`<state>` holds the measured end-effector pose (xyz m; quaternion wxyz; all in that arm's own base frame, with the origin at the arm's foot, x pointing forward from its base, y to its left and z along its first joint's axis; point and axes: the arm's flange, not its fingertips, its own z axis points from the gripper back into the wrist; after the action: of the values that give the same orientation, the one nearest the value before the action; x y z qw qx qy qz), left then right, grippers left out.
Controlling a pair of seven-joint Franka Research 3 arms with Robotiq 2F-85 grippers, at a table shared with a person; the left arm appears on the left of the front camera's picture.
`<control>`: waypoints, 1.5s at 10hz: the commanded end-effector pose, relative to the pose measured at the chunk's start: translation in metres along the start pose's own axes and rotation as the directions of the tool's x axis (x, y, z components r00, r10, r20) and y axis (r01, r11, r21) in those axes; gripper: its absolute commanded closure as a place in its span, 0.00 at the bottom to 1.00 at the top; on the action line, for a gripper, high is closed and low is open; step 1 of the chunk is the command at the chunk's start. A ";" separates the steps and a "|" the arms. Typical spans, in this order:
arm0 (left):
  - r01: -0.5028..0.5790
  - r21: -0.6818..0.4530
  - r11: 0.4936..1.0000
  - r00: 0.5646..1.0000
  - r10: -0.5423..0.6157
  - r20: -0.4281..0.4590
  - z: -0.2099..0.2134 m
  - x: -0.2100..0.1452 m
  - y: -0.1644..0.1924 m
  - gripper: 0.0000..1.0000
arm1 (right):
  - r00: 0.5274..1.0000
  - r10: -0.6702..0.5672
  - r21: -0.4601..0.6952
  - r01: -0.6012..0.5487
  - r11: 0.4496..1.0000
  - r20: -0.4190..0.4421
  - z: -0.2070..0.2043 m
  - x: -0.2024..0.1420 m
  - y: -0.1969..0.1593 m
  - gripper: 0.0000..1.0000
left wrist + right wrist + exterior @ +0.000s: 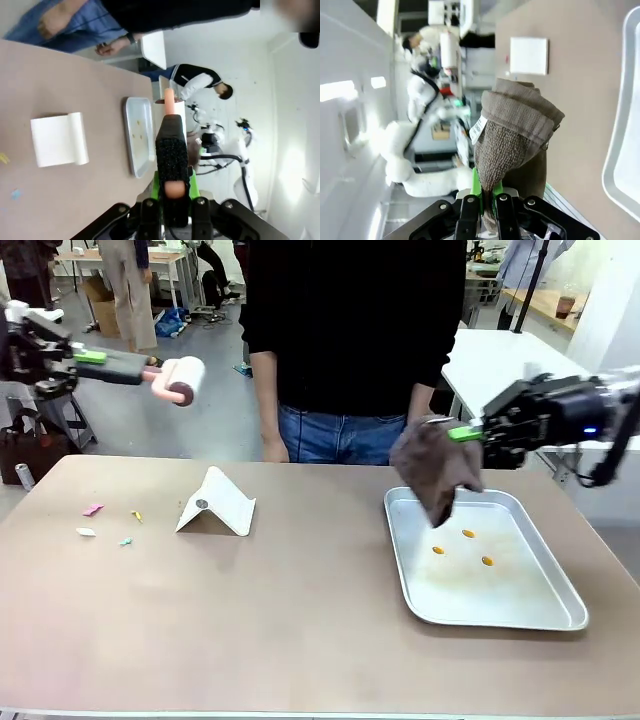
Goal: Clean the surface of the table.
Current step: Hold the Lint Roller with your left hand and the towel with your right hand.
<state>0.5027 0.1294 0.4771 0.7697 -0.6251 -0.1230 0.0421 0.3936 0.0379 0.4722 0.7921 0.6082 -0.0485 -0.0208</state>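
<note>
Left jaws: the left gripper (pixel 92 358) (pixel 172 200) is clamping its green pads shut on the grey handle of a lint roller (pixel 185 378) (pixel 171 150) and holding it in the air off the table's far left corner.
Right jaws: the right gripper (pixel 468 433) (pixel 487 197) is pinching shut on a brown cloth (pixel 435 470) (pixel 512 135), which is hanging bunched below the fingers.
Table (pixel 300 620): it is stretching across the front view, with the near half of its beige top lying bare behind the pale front edge.
Tray (pixel 530 585) (pixel 131 145) (pixel 620 150): the silver metal tray is sitting flat on the right side of the table.
Tray contents: three orange spots (pixel 468 533) are lying on its floor, toward the far left part, each apart from the others.
Cloth and tray: the cloth's lower tip is dangling over the tray's far left corner, just beside the spots; whether it is touching the metal I cannot tell.
Paper scraps (pixel 92 509): pink, yellow, white and teal bits are lying scattered on the left side of the table.
White folded card (pixel 218 505) (pixel 57 140) (pixel 528 56): it is standing like a tent left of centre, between the scraps and the tray.
Roller head: the white roll is pointing toward the person, well above the tabletop.
Person (pixel 350 330): wearing a dark top and jeans, the person is standing at the far edge, arms hanging down.
</note>
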 end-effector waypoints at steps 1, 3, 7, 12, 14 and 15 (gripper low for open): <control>0.057 0.048 0.997 0.998 -0.058 0.020 0.048 -0.023 0.021 0.95 | 0.980 -0.082 0.118 0.061 0.991 0.182 0.048 -0.025 0.004 1.00; -0.012 0.093 0.996 0.997 0.005 0.079 0.092 -0.038 0.040 0.95 | 0.949 -0.133 0.167 0.087 0.982 0.287 0.093 -0.041 0.001 1.00; 0.035 -0.075 0.997 0.998 -0.039 -0.058 0.117 -0.058 0.047 0.95 | 0.900 -0.187 0.150 0.138 0.979 0.395 0.136 -0.057 -0.036 1.00; 0.021 -0.050 0.999 0.999 -0.023 -0.038 0.108 -0.063 0.045 0.95 | 0.897 -0.184 0.137 0.140 0.981 0.403 0.150 -0.042 -0.031 1.00; 0.021 -0.050 0.999 0.999 -0.023 -0.038 0.108 -0.063 0.045 0.95 | 0.897 -0.184 0.137 0.140 0.981 0.403 0.150 -0.042 -0.031 1.00; 0.021 -0.050 0.999 0.999 -0.023 -0.038 0.108 -0.063 0.045 0.95 | 0.897 -0.184 0.137 0.140 0.981 0.403 0.150 -0.042 -0.031 1.00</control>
<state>0.4242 0.2316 0.4400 0.7578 -0.6413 -0.1198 0.0134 0.3391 -0.1106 0.4773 0.7306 0.6265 -0.1717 -0.2105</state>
